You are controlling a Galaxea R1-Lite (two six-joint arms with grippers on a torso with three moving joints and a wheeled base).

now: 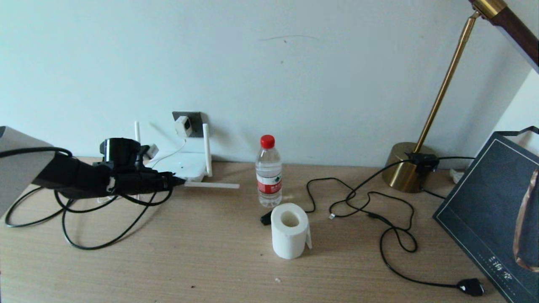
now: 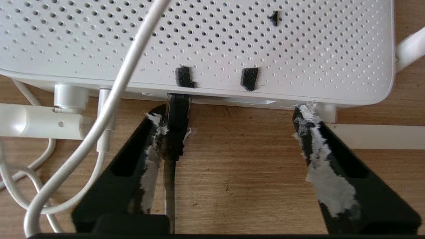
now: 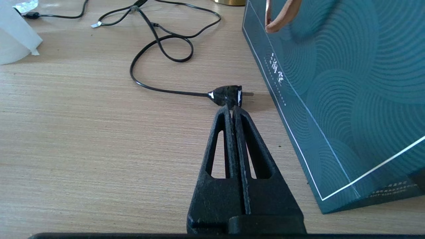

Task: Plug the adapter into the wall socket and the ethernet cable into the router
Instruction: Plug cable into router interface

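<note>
While the right gripper [image 3: 232, 108] rests pressed shut over the table [image 1: 210, 261] beside a black plug [image 3: 226, 94], our left gripper [image 2: 232, 126] sits at the router [image 2: 212, 43] with its fingers spread wide — holding nothing. The ethernet cable [image 2: 176, 132] is seated in a port on the router's edge, its plug touching one finger's inner side. At the wall, the adapter [image 1: 183, 125] sits in the wall socket [image 1: 194, 118], its white cord [image 2: 109, 109] trailing across the router.
</note>
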